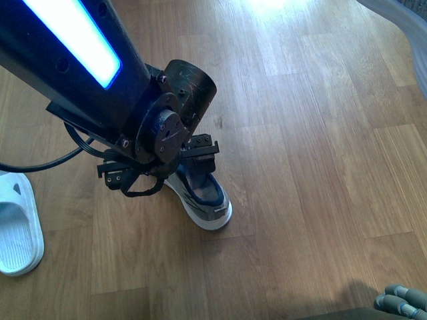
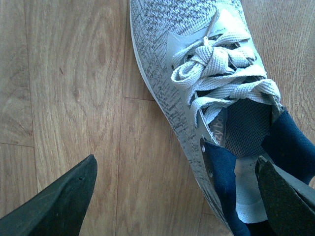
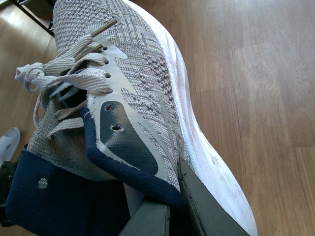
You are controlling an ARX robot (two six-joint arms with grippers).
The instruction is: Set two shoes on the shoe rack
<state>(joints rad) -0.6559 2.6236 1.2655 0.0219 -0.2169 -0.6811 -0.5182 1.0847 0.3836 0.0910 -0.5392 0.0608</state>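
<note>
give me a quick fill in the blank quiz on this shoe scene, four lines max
1. The left gripper hangs with its jaws ___ over the collar of the sneaker on the floor.
2. The right gripper is ___ on the side wall of the second sneaker.
3. In the front view, the pale slide lies to the ___ of the sneaker on the floor.
4. The floor is made of ___ planks.
Missing words: open; shut; left; wood

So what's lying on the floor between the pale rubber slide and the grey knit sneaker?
Nothing: the front view shows only bare wooden floor between the pale rubber slide and the grey knit sneaker with its white sole.
</note>
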